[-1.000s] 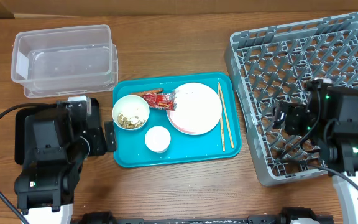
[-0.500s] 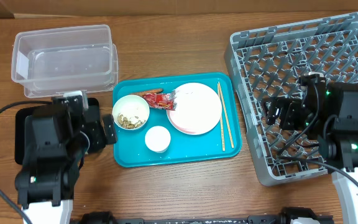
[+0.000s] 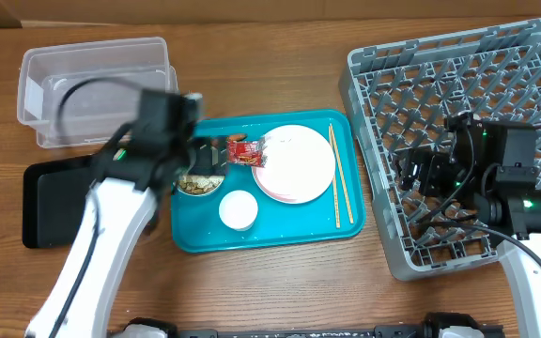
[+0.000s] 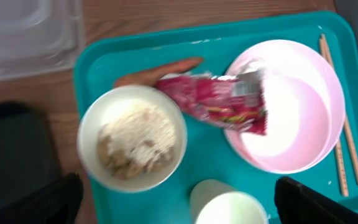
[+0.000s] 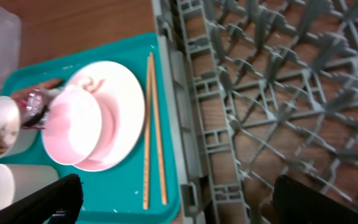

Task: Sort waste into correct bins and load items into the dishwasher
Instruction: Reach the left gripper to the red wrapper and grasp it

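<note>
Back-left corner of the worktop: a clear plastic tub is sitting there. A black container (image 3: 45, 202) is lying nearer the front-left edge.

Mid-worktop, the teal tray (image 3: 252, 242) is holding all the task items. The left gripper (image 4: 179, 186) is hovering over the tray's left half, its fingers (image 4: 48, 202) spreading wide and gripping nothing. Under it a white bowl (image 4: 132, 146) w/ food scraps is sitting at the tray's left side, and a white cup (image 3: 238, 209) is standing just beside it, toward the front edge. A red wrapper (image 4: 219, 102) is lying between that bowl and a pink bowl (image 5: 73, 124), overlapping the pink one's rim. An orange-ish piece under the wrapper is poss. food, too blurred to tell. The pink bowl is resting on a pale plate (image 5: 123, 93). Chopsticks (image 3: 341, 178) are lying along the tray's right side, just beside the plate.

The right end of the worktop is taken up by a grey dish rack (image 3: 458, 94). The right gripper (image 5: 178, 183) is hovering over the rack's left part, near the tray, w/ fingers (image 5: 42, 199) wide apart and holding nothing.
</note>
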`<state>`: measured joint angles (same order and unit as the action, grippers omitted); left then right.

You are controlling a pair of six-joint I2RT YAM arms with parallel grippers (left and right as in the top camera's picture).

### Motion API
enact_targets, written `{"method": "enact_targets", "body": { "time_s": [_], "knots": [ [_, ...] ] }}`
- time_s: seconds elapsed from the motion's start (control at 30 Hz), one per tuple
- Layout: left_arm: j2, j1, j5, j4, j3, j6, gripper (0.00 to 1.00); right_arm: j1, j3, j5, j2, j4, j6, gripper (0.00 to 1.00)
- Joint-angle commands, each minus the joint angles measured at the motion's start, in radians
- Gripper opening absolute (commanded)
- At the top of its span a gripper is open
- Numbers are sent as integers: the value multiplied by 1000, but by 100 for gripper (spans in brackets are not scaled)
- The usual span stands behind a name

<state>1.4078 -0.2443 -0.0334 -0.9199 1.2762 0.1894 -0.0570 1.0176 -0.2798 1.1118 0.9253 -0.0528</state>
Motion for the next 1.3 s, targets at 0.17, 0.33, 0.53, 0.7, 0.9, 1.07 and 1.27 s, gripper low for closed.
{"method": "enact_targets", "body": {
  "time_s": [0.17,0.33,0.53,0.7,0.9,1.07,1.27],
  "knots": [
    [292,-105,32,-42,223,22,100,3,27,86,-2,19,-7,100],
    [377,-133,-5,-18,223,36,100,2,27,86,-2,16,-8,100],
    [462,-176,-10,-11,223,36,100,2,27,85,-2,5,-8,100],
    [498,-190,-8,-6,223,36,85,2,27,86,-2,5,-7,100],
    [502,-191,-8,3,223,36,38,2,27,86,-2,3,-8,100],
    [502,-191,-8,1,223,36,9,2,27,86,-2,4,-7,100],
    [501,-191,-8,0,224,36,4,2,27,86,-2,4,-8,100]
  ]
}}
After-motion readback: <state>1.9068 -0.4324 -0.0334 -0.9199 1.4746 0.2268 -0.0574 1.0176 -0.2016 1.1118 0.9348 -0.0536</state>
